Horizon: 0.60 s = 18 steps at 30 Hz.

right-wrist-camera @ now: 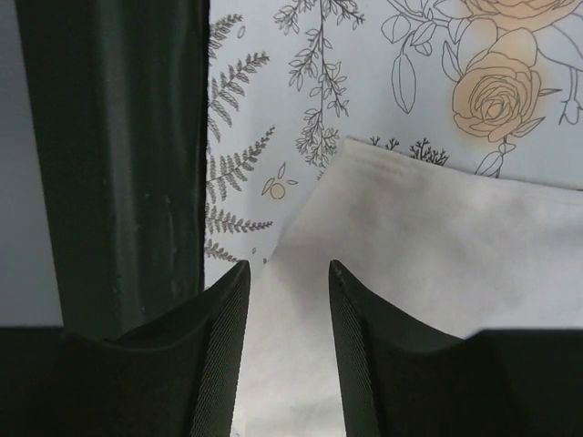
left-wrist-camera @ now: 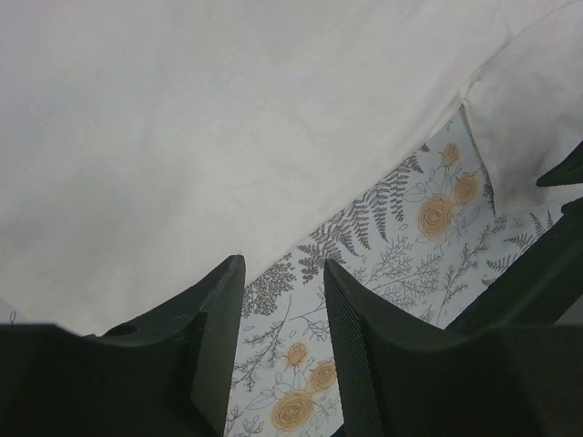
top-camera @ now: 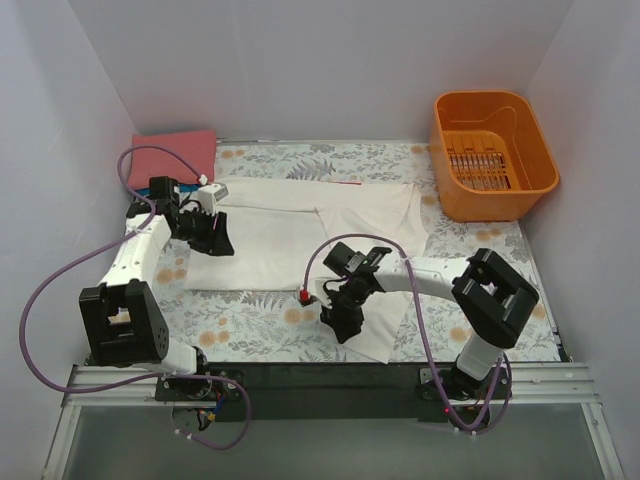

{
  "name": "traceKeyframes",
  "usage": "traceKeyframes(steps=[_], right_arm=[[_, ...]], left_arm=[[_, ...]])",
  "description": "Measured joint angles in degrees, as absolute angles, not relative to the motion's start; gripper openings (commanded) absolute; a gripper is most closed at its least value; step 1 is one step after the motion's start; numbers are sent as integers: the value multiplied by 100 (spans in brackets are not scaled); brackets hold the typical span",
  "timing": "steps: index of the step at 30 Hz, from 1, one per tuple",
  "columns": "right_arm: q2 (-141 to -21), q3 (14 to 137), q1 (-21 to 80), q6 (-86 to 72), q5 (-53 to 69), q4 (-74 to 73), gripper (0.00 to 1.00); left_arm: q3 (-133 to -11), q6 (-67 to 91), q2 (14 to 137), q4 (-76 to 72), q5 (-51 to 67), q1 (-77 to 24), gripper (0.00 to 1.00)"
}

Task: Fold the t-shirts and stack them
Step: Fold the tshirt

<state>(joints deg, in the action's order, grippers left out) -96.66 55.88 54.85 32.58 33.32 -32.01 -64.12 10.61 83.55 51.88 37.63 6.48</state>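
Observation:
A white t-shirt (top-camera: 300,235) lies spread flat, plain side up, on the floral table cover (top-camera: 260,320). A folded salmon-red shirt (top-camera: 175,150) lies at the back left corner. The edge of a folded blue shirt shows under it. My left gripper (top-camera: 220,243) is open at the white shirt's left edge; in the left wrist view it (left-wrist-camera: 283,264) has only floral cover between its fingers, with the shirt's edge (left-wrist-camera: 182,137) just ahead. My right gripper (top-camera: 340,328) is open at the shirt's near corner; in the right wrist view it (right-wrist-camera: 288,266) straddles that white corner (right-wrist-camera: 428,255).
An orange plastic basket (top-camera: 495,155) stands at the back right. A black rail (top-camera: 330,375) runs along the table's near edge, close to the right gripper, and also shows in the right wrist view (right-wrist-camera: 118,137). White walls enclose the table on three sides.

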Motion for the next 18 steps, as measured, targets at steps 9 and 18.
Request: traceKeyframes(steps=[9,18], right_arm=[[-8377,5640,4276,3662,3199,-3894,52],[-9126,5634,2963,4117,1911,-4051,51]], left_arm=[[-6654,364,8877,5806,3883,945,40],[-6576,-84,9369,5693,3428,1221,39]])
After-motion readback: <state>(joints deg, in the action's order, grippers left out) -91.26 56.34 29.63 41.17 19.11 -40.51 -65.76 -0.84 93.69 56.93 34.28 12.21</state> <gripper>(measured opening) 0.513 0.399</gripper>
